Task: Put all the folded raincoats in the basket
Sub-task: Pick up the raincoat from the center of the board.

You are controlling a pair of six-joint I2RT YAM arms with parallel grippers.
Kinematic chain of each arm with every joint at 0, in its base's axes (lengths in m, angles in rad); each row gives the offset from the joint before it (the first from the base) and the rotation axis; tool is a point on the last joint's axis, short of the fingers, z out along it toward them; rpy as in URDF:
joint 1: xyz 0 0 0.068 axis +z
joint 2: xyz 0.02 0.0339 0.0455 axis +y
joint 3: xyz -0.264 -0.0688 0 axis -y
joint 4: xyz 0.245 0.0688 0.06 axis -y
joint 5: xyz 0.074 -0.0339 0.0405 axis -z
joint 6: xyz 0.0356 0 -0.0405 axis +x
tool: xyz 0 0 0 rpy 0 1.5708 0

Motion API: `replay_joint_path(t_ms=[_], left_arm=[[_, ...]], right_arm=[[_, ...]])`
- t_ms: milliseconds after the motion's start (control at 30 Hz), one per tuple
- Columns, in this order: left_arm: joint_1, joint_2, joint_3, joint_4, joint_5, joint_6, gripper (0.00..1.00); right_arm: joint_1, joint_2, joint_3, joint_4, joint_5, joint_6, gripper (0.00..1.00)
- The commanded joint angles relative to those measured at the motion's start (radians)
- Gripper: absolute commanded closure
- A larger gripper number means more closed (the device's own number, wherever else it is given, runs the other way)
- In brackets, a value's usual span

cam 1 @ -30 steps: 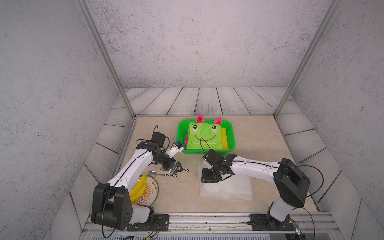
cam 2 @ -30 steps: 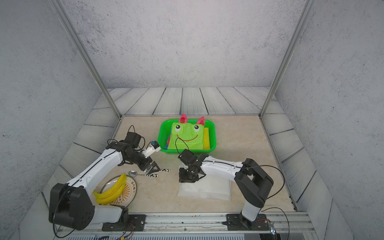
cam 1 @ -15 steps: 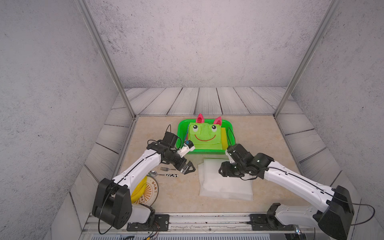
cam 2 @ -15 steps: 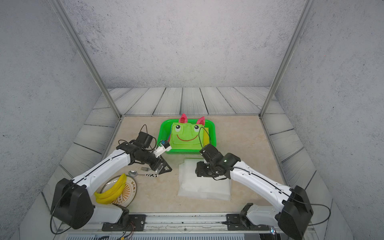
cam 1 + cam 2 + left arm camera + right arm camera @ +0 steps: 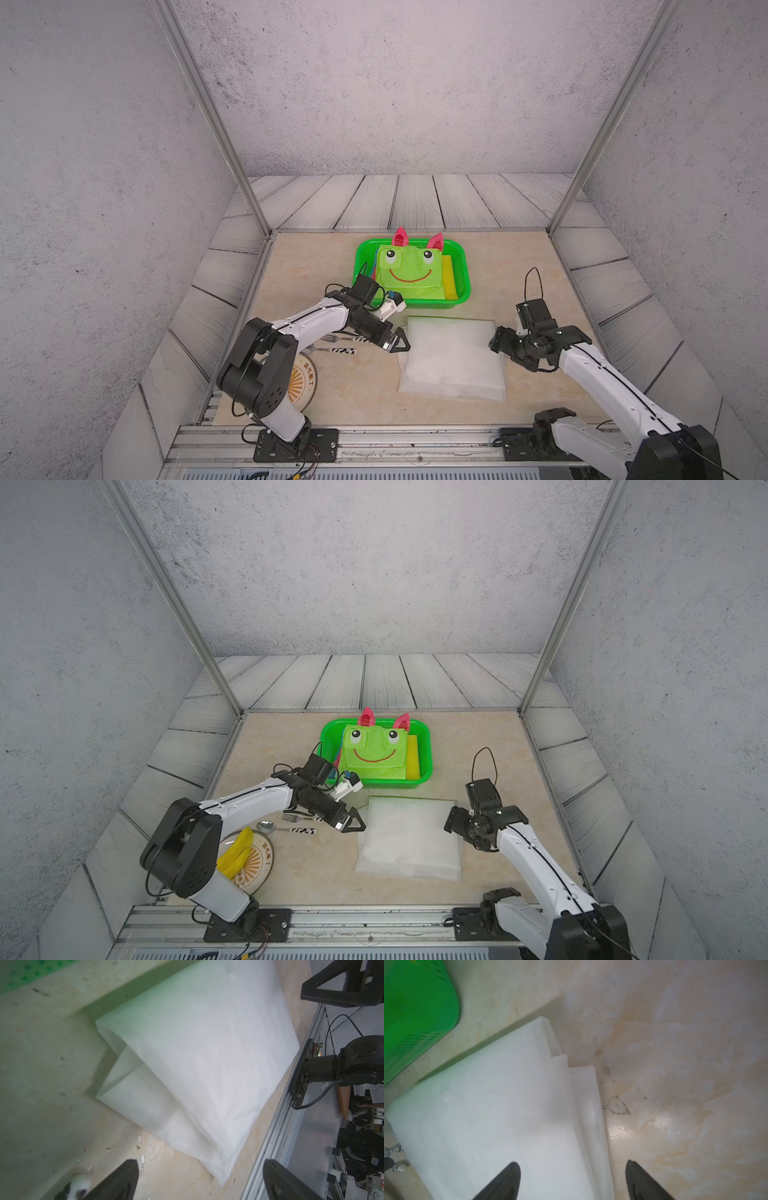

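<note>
Basket (image 5: 464, 274) bright green; smiling-face item lime (pink ears); raincoat (image 5: 451, 357) white.

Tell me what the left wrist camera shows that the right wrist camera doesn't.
Only left wrist: the aluminium rail and the right arm's base. Only right wrist: the basket with its rounded corner. Both: the folded white raincoat on the tabletop, green basket mesh, and each camera's own open jaws.

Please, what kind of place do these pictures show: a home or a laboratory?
Most likely a laboratory robot booth: the left arm and right arm are fixed on a metal rail, and grey panels on aluminium posts enclose the small table.
</note>
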Motion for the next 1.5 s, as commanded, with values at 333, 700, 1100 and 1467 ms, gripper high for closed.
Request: replay_joint_path(t_ms=[333,700,1100,1467], left_arm=[[-0.024,0.184,-0.039,0.150,0.061,-0.144,0.01],[-0.036,0.196,0.013,0.127,0.041,-0.095,0.40],[-0.033,0.212,0.043,0.064,0.083,-0.034,0.83],[0.024,0.092,0.075,-0.057,0.213,0.056,1.00]], right_arm=[[-0.064,0.270,-0.048,0.193,-0.381,-0.123,0.30],[-0.065,0.279,-0.075,0.249,-0.536,-0.170,0.44],[-0.064,0.340,-0.103,0.327,-0.650,-0.210,0.79],[-0.064,0.074,-0.163,0.439,-0.772,-0.186,1.00]])
